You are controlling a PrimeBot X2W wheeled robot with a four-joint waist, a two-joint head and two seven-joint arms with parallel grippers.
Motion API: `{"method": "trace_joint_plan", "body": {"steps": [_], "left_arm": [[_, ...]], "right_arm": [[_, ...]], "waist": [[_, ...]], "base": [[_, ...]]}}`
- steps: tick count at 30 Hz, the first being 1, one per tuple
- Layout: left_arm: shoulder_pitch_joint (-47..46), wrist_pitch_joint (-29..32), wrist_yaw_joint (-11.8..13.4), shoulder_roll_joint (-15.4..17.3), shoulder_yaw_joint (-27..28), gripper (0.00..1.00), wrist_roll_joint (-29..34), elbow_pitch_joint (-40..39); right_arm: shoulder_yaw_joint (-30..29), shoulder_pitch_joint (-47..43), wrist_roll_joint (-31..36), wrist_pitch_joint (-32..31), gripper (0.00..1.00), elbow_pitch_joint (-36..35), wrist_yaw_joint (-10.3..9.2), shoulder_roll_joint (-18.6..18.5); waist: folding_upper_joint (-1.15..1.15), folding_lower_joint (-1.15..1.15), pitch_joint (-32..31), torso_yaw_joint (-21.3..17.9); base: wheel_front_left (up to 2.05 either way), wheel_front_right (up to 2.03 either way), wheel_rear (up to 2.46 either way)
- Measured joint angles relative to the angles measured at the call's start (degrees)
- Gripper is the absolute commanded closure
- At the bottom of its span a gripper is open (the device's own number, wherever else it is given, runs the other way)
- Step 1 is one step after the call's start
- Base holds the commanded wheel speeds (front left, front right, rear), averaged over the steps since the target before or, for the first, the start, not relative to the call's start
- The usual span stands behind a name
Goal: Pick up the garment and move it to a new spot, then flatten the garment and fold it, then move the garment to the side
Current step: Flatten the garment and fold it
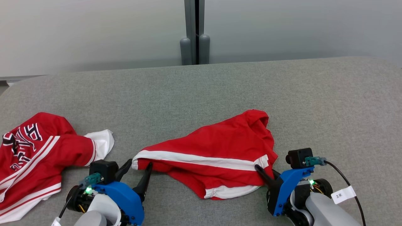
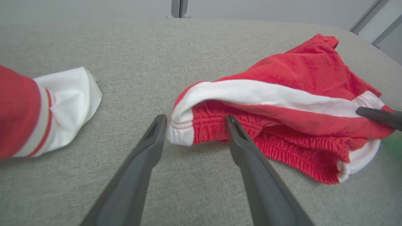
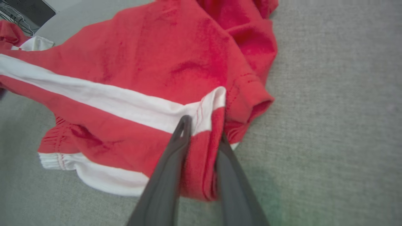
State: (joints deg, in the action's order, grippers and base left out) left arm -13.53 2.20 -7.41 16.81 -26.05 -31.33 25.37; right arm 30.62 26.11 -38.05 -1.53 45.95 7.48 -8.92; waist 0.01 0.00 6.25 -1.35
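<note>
Crumpled red cotton shorts with white stripes lie between the tools: the right gripper pinches their hem, the left gripper, fingers spread, straddles the waistband corner, likely to stretch them flat

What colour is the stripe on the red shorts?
White: the stripe crosses the red fabric shorts; best in the right wrist view.

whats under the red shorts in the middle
The red shorts lie on the grey fabric surface, which shows all around them. The right gripper pinches a fold at their edge. Anything beneath the cloth is covered and cannot be seen.
</note>
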Motion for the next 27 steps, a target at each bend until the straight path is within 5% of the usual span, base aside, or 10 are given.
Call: {"method": "trace_joint_plan", "body": {"steps": [2,3,4,18,27], "left_arm": [[-0.2,-0.5,0.0,0.3,-0.6,0.28,-0.1,0.4],[-0.3,-0.8,0.0,0.5,-0.8,0.88,-0.3,0.7],[-0.4,-1.1,0.0,0.6,-1.0,1.0,-0.4,0.9],[-0.5,-5.1,0.0,3.7,-3.2,1.0,-3.2,-1.4],[-7.7,2.5,0.0,8.9,-5.2,1.0,-4.1,-8.5]], "right_arm": [[0.9,0.2,-0.4,1.1,0.95,-0.1,0.0,-0.2],[1.3,0.2,-0.5,1.5,1.0,-0.2,0.01,-0.4],[1.7,0.2,-0.8,2.2,1.0,-0.4,0.0,-0.6],[5.0,-1.1,-3.8,14.5,1.0,-7.4,0.01,-4.7],[4.8,1.7,-5.7,14.7,1.0,-12.6,0.0,-7.7]], "waist": [[0.0,0.0,-0.1,-0.2],[0.0,0.0,-0.1,-0.3],[0.0,0.0,-0.2,-0.4],[0.0,-0.01,-3.6,-0.7],[0.0,-0.01,-2.2,-0.7]], "base": [[0.0,0.0,0.0],[0.0,0.0,0.0],[0.0,0.0,0.0],[0.0,0.0,0.0],[0.0,0.0,0.0]]}}
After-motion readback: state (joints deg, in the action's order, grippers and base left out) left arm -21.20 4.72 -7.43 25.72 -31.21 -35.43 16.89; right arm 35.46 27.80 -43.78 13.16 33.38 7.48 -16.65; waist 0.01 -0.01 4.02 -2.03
